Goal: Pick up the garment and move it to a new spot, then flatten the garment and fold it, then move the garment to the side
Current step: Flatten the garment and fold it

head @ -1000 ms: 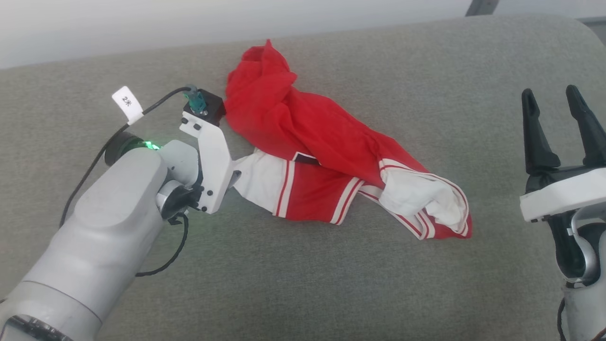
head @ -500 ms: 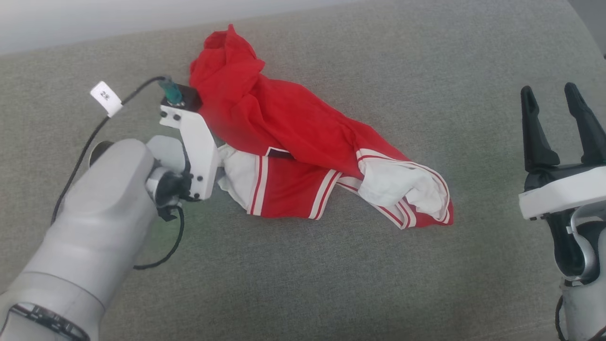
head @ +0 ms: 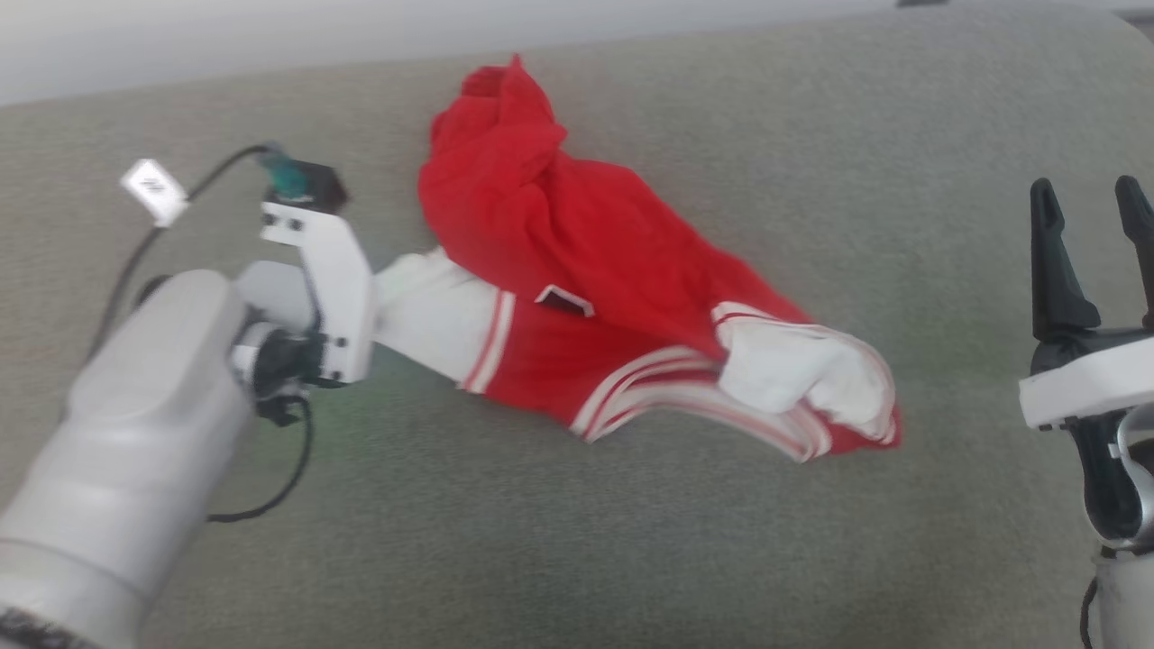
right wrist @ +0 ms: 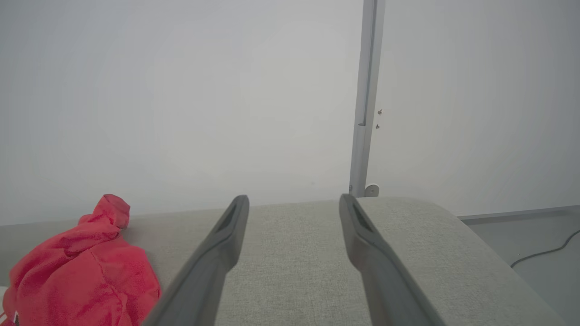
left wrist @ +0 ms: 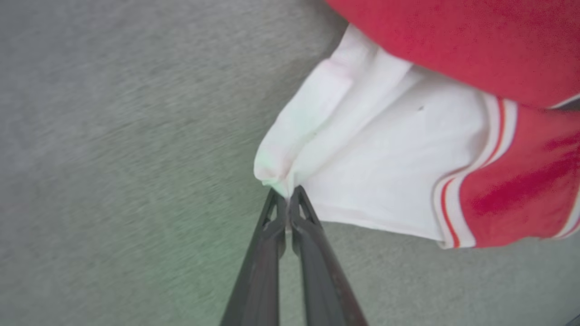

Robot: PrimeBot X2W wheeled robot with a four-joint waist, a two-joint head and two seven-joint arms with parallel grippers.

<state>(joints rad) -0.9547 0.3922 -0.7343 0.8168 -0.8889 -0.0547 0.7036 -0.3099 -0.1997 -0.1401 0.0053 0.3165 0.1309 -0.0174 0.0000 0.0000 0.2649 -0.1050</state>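
Pulled leftward since a second ago, one white sleeve of the crumpled red basketball jersey [head: 577,252] with red-and-white striped trim now stretches out from the red bulk, which the left arm's white wrist bracket no longer touches. The left gripper [left wrist: 287,195] has its two dark fingers pressed together on that sleeve's bunched tip. The jersey lies across the middle of the grey woven fabric cushion [head: 631,541]. The right gripper [head: 1085,189] stands well apart at the right, fingers spread and holding nothing.
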